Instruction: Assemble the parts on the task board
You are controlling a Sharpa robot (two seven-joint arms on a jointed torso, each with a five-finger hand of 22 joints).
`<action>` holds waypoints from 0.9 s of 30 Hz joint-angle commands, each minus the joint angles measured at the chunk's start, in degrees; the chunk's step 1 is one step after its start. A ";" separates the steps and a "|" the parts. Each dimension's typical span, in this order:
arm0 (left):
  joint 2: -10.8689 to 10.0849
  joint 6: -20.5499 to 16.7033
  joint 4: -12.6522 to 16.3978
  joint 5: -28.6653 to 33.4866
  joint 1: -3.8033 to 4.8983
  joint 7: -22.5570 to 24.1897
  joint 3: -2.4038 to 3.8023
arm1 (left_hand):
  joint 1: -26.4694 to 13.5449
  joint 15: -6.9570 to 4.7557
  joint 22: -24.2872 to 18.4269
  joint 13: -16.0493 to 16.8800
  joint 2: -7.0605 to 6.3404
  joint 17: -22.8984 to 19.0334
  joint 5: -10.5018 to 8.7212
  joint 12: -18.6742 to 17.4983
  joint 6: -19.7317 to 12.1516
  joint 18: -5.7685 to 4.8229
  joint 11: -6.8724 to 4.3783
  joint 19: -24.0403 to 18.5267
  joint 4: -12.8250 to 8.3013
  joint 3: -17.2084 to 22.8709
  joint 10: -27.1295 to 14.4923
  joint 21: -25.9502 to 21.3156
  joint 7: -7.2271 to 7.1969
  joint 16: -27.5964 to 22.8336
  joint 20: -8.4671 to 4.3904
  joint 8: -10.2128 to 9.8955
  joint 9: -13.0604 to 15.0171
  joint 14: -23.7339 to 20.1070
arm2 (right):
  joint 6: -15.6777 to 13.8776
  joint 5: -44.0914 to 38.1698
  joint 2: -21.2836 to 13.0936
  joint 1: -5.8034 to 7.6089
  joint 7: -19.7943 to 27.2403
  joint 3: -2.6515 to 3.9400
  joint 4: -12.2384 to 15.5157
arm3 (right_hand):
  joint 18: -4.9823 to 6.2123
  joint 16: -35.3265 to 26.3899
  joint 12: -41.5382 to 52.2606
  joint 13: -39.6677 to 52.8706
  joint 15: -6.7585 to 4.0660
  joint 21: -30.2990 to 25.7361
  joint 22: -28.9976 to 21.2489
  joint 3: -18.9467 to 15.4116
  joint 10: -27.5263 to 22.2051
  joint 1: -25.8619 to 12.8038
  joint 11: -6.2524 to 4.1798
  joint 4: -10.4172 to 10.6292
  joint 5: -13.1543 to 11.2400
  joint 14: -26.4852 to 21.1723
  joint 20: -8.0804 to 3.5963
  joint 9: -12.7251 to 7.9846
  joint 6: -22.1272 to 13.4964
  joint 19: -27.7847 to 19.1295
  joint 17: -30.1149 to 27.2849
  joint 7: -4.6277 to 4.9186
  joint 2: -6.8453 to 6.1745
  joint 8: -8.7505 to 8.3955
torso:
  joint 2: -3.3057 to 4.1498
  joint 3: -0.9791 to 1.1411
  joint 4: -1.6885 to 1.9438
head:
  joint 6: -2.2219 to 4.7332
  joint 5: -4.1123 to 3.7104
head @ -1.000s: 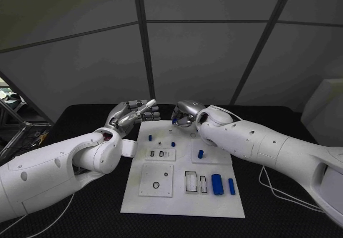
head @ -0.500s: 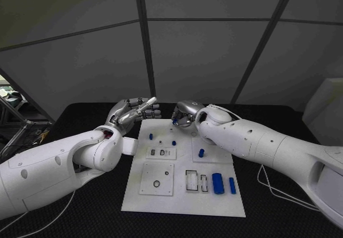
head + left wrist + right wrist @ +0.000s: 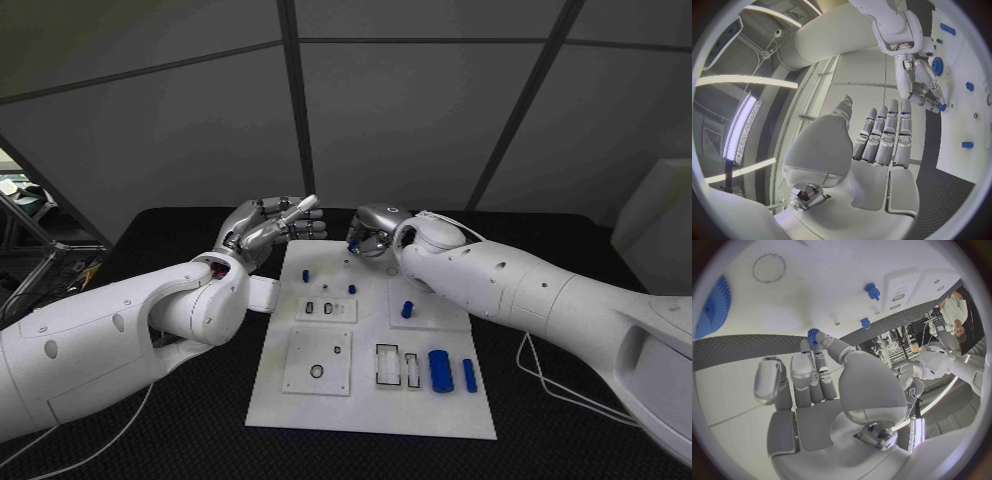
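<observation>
Assembly is under way at the far end of the white task board, which lies on the black surface before me. My right hand hovers over the board's far edge, pinching a small blue part between thumb and fingertip. My left hand hangs just off the board's far left corner, fingers extended close together, holding nothing. By my reading, most of the work remains: two small blue pegs stand near the far end, another blue piece sits mid-board, and two long blue cylinders lie beside open rectangular slots near me. A blue gear rests on the board near the right hand. Whether any part is fully seated I cannot tell.
</observation>
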 commanded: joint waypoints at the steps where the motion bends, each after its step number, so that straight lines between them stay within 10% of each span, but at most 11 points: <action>1: 0.06 0.44 0.09 -0.27 0.15 0.22 0.08 | -0.01 0.30 0.05 -0.09 0.45 0.05 0.17 -0.19 0.23 -0.31 0.20 0.38 -0.39 -0.10 0.24 0.24 1.23 -0.35 -0.01 -0.18 -0.06 0.00 | -0.23 -0.36 0.28 0.13 0.38 0.02 -0.47 | 0.56 -1.52 0.24 -0.05 0.76 -1.27 -2.83 0.36 -2.70 0.31 0.65 -0.09 -0.25 -0.49 0.45 -0.06 -0.99 -1.90 -2.43 0.36 -1.07 -0.08 | 0.05 -0.01 -0.04 | 0.06 0.05; 17: 0.11 0.61 -0.14 -0.27 0.27 0.00 0.08 | 0.02 0.31 0.03 -0.09 0.45 0.06 0.15 -0.29 0.22 -0.32 0.21 0.35 -0.49 -0.13 0.24 0.25 1.23 -0.43 0.00 -0.24 -0.07 0.00 | -1.48 -0.24 0.04 0.14 0.80 0.01 -0.01 | 1.19 -2.94 0.26 0.02 1.16 -2.80 -5.88 -0.55 -5.53 0.81 1.13 -0.08 -0.61 -1.12 1.01 -0.07 -2.23 -3.82 -4.73 0.64 -1.82 -0.08 | 0.06 -0.01 -0.15 | 0.14 0.14; 27: -0.73 0.74 -0.31 -0.27 0.29 -0.06 0.07 | 0.02 0.31 0.03 -0.09 0.45 0.06 0.15 -0.29 0.22 -0.32 0.21 0.35 -0.49 -0.13 0.24 0.25 1.23 -0.43 0.00 -0.24 -0.07 0.00 | -4.75 5.31 -9.44 0.24 -1.19 0.03 10.17 | 0.30 -0.35 2.57 1.06 0.23 -0.84 -1.36 -1.77 1.64 -1.50 -0.21 1.64 -0.55 0.33 0.44 -0.02 -2.33 -0.59 -1.29 0.03 -2.27 -0.04 | -0.12 0.06 -0.89 | 0.57 0.41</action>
